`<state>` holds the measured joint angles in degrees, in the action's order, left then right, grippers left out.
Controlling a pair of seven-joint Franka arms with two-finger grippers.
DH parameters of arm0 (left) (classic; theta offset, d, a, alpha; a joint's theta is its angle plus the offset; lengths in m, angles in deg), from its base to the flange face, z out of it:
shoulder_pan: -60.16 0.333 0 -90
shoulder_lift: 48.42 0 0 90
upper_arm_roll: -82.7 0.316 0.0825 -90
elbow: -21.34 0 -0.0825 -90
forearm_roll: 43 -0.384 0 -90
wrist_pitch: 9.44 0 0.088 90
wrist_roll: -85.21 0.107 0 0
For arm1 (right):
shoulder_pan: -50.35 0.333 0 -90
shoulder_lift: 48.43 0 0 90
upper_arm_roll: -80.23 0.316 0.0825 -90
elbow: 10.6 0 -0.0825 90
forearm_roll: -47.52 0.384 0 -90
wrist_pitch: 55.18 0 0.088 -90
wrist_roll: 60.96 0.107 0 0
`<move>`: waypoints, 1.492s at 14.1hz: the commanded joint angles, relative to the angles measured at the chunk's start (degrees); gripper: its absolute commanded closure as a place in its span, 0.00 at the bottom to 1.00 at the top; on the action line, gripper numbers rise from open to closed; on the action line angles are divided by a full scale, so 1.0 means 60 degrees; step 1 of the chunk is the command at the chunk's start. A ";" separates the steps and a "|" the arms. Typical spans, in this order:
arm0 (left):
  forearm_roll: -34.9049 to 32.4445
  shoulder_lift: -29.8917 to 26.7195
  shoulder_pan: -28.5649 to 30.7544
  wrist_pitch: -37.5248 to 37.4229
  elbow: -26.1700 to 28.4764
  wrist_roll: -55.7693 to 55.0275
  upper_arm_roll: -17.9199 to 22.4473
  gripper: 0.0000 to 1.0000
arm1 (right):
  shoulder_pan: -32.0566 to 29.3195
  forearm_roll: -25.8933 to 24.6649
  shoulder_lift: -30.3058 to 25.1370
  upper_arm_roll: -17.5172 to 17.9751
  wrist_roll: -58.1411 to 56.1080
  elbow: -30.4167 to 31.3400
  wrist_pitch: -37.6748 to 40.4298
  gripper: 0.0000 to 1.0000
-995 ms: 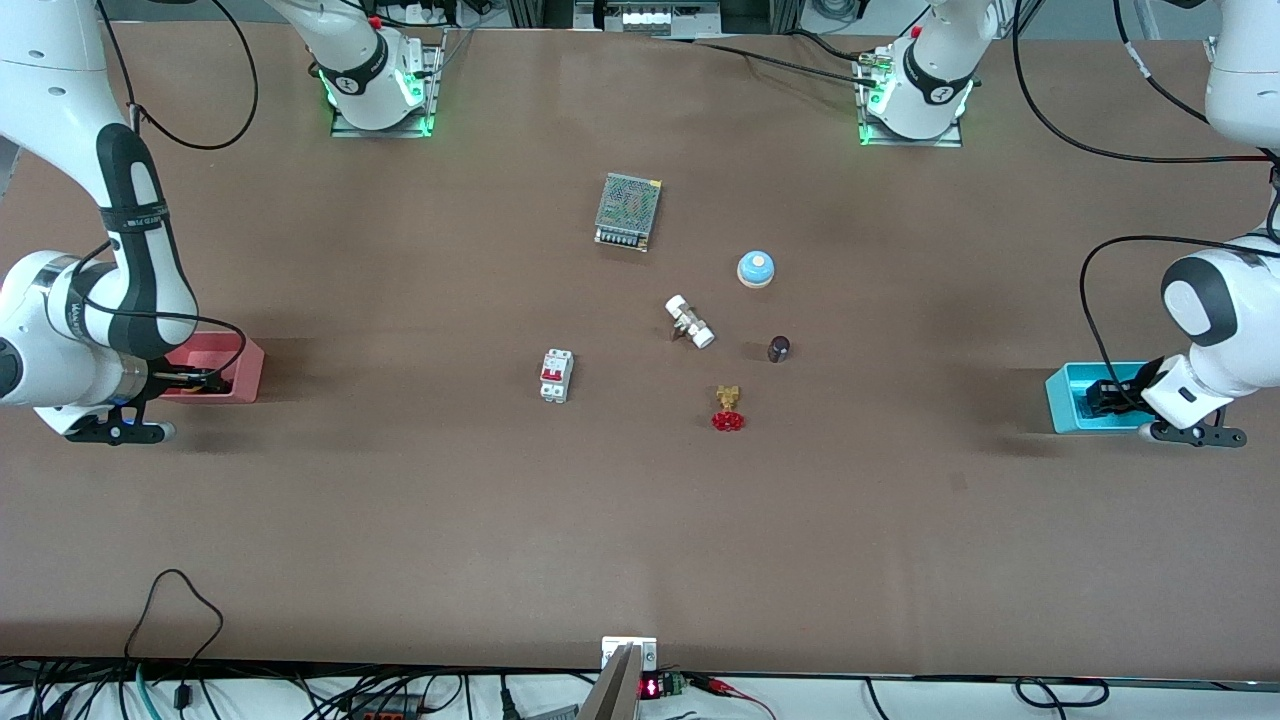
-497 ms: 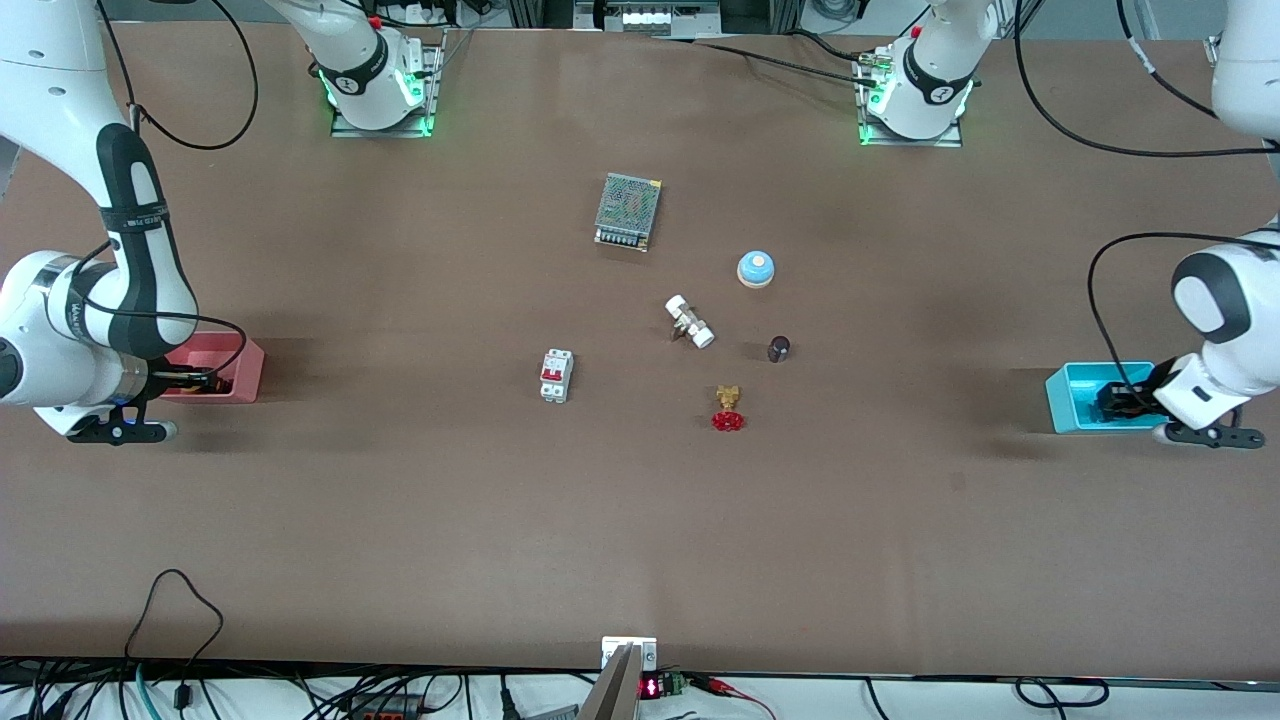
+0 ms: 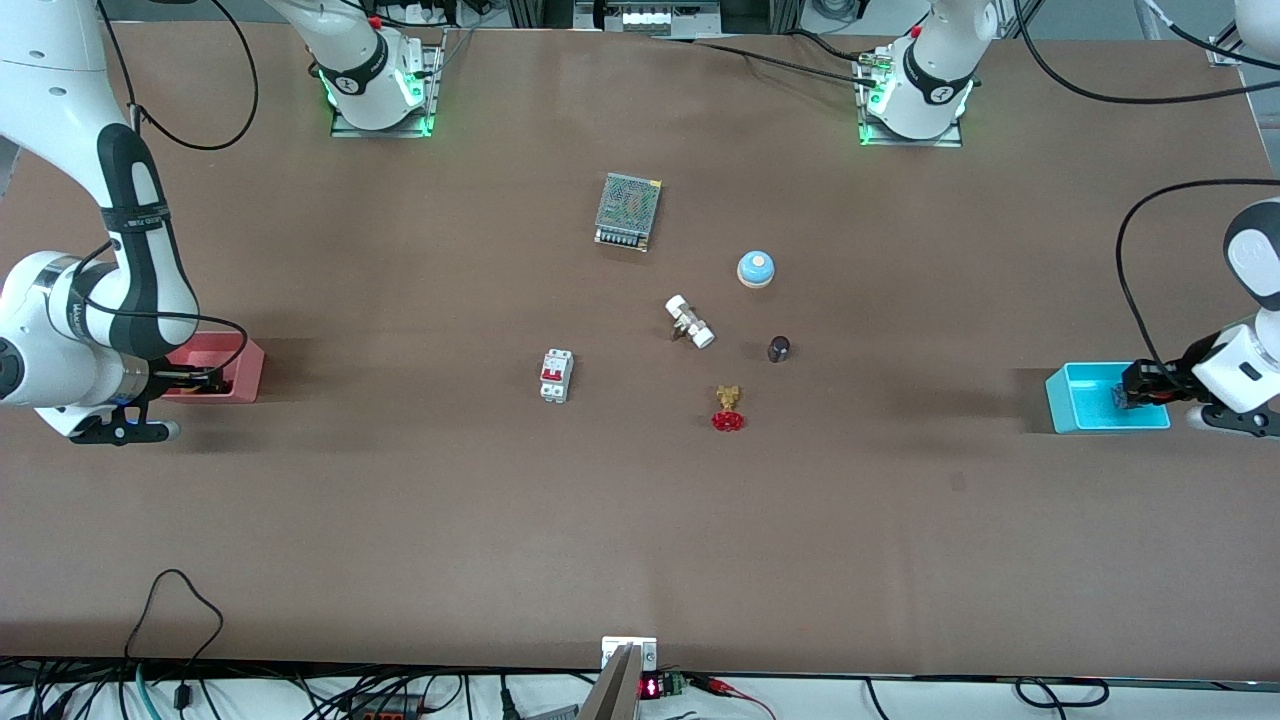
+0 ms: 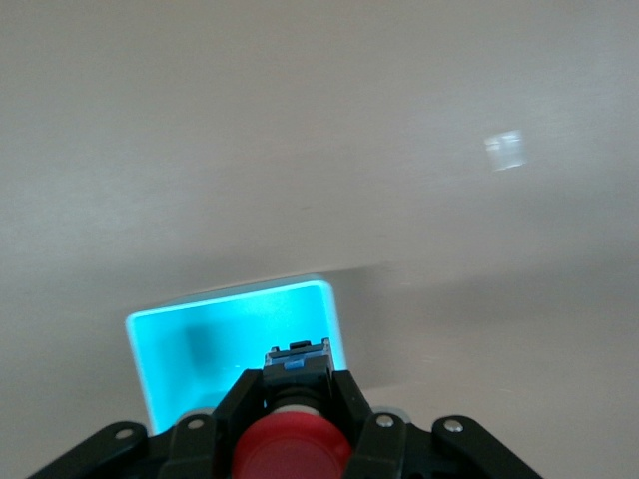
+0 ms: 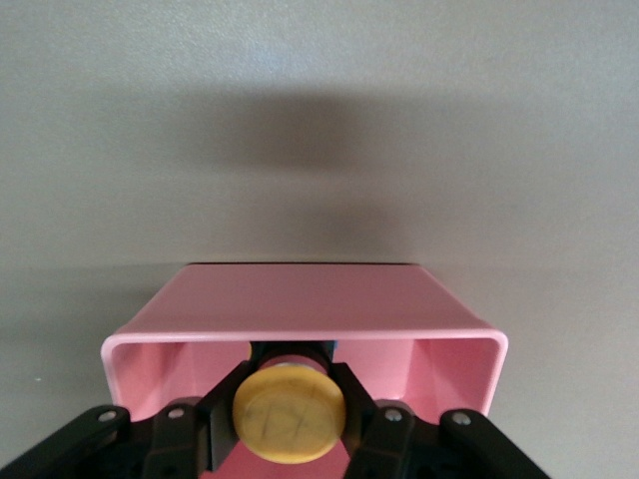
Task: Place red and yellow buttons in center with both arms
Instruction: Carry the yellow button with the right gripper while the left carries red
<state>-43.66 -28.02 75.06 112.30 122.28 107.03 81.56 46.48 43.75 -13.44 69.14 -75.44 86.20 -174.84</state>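
Observation:
The red button sits between the fingers of my left gripper, which is shut on its black body above the blue bin. From the front, the left gripper is over the blue bin at the left arm's end of the table. My right gripper is shut on the yellow button, low inside the pink bin. In the front view the right gripper reaches into the pink bin at the right arm's end. The center is bare brown tabletop among loose parts.
Around the middle lie a mesh power supply, a blue dome, a white fitting, a dark knob, a brass valve with a red handwheel and a white circuit breaker.
The left arm's hand has risen, its gripper staying over the blue bin. The right arm has hardly moved.

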 commanded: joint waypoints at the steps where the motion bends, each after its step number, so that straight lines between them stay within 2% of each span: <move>1: 0.0081 -0.0191 -0.0840 -0.0485 -0.0213 -0.0835 0.0029 0.67 | -0.0101 0.0012 -0.0614 0.0090 -0.0472 -0.0065 0.0808 0.72; 4: 0.0081 -0.0177 -0.2026 -0.0486 -0.0184 -0.2369 -0.0059 0.67 | -0.0087 0.0129 -0.1522 0.0119 -0.0809 -0.0094 0.1791 0.72; 6: 0.0081 -0.0177 -0.2687 -0.0500 -0.0125 -0.3121 -0.0059 0.67 | 0.0205 0.0611 -0.1948 0.0148 -0.0708 -0.0342 0.2129 0.72; 9: 0.0081 -0.0133 -0.3506 -0.0500 -0.0052 -0.4043 -0.0059 0.67 | 0.1024 0.1432 -0.1979 0.0148 0.0270 -0.0811 0.2614 0.76; 11: 0.0081 -0.0016 -0.4049 -0.0471 0.0181 -0.4427 -0.0074 0.67 | 0.2280 0.1332 -0.1834 0.0090 0.1293 -0.0914 0.2498 0.76; 15: 0.0081 0.0029 -0.4736 -0.0486 0.0577 -0.5142 -0.0059 0.67 | 0.3719 0.1404 -0.1131 0.0119 0.3346 -0.0915 0.2029 0.76; 17: 0.0081 0.0014 -0.5061 -0.0326 0.1190 -0.5904 -0.0059 0.67 | 0.4087 0.1448 -0.0896 0.0134 0.4268 -0.0915 0.1635 0.76; 21: 0.0080 -0.0205 -0.5266 0.0392 0.2245 -0.6083 -0.0088 0.67 | 0.4688 0.1594 -0.0340 0.0134 0.5705 -0.0900 0.1092 0.76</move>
<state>-43.66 -27.05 44.35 112.46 131.75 71.23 80.46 73.48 51.88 -17.07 70.65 -44.96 81.69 -167.33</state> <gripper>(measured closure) 0.639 0.626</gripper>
